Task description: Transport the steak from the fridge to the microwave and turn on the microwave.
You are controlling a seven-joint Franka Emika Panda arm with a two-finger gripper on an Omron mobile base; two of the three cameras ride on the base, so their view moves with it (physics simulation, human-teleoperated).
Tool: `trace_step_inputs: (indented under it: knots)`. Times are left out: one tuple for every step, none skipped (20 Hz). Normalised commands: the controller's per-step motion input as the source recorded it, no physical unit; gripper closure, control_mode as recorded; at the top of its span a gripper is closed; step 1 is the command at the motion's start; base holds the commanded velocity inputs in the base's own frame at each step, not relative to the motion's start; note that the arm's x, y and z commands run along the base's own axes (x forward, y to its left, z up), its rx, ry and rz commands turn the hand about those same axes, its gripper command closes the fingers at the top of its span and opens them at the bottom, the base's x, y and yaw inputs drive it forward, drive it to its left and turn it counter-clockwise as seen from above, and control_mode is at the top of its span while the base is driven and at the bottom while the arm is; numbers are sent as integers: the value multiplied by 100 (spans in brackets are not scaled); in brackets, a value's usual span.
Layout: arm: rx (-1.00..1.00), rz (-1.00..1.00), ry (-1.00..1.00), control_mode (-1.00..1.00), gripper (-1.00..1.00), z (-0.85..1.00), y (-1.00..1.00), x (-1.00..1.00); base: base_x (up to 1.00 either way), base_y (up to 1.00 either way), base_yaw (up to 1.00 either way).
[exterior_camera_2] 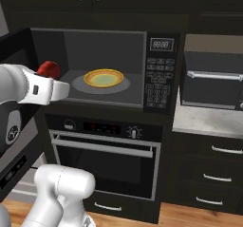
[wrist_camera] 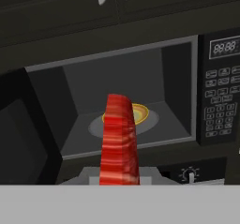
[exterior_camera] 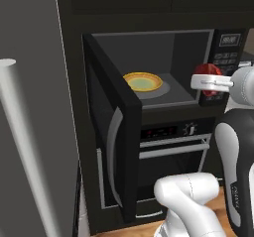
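**Steak held in front of the open microwave**

The gripper [exterior_camera: 207, 82] is closed on the steak [exterior_camera: 207, 77], a flat red piece of meat with darker stripes. In the hand view the steak [wrist_camera: 120, 138] stands on its edge in the lower middle of the frame and rises in front of the microwave opening. In the left base view it is at the right of the frame, just before the keypad. In the right base view it is at the left, beside the white arm.

The microwave [exterior_camera_2: 161, 74] is a black box with a smooth grey inside. Its door [exterior_camera: 111, 132] is swung open to the left in the left base view and has a curved silver handle. Inside, a round yellow plate [exterior_camera_2: 103, 78] with a greenish middle lies on the flat grey turntable [exterior_camera_2: 78, 84]. Under the microwave is a black oven [exterior_camera_2: 107, 162] with a straight silver bar handle. A smooth grey fridge [exterior_camera: 34, 107] with a long round handle is at the left of the left base view.
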Motion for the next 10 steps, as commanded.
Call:
trace_step_inputs:
  knots:
    - [0,0,0,100,100,0,0,0,0,0,0]
    - [0,0,0,100,100,0,0,0,0,0,0]
    - [0,0,0,100,100,0,0,0,0,0,0]
    - [0,0,0,100,100,0,0,0,0,0,0]
    - [0,0,0,100,100,0,0,0,0,0,0]
    - [0,0,0,100,100,0,0,0,0,0,0]
    - [0,0,0,100,100,0,0,0,4,2,0]
    - [0,0,0,-100,100,0,0,17,0,0,0]
    - [0,0,0,-100,100,-1,0,31,0,0,0]
    - [0,0,0,-100,100,-3,3,42,0,0,0]
